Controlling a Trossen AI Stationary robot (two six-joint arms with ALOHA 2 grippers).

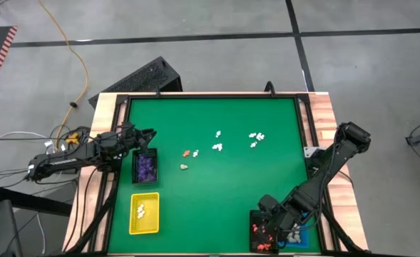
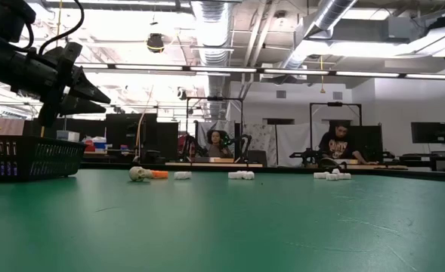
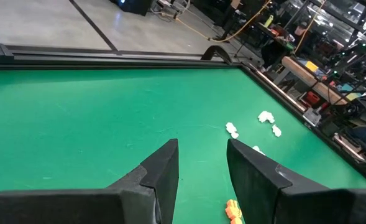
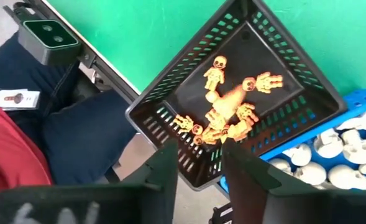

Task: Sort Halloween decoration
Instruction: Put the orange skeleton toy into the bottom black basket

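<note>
Green counter (image 1: 217,185), yellow tray (image 1: 144,214) lower left, black tray (image 4: 245,93) and blue one (image 4: 356,146) lower right, two people seated way back.

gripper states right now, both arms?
Left gripper: open, empty, above the green table by the purple-filled tray.
Right gripper: open, empty, over the black tray of orange figurines.

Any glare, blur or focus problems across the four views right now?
High view: even light, soft shadows under both arms on the green mat. Low view: ceiling lights blow out; near mat soft, left gripper a dark silhouette. Left wrist view: its fingers slightly soft, white figurines small but clear. Right wrist view: orange figurines in the black tray are sharp except one blurred by motion, with no glare.
</note>
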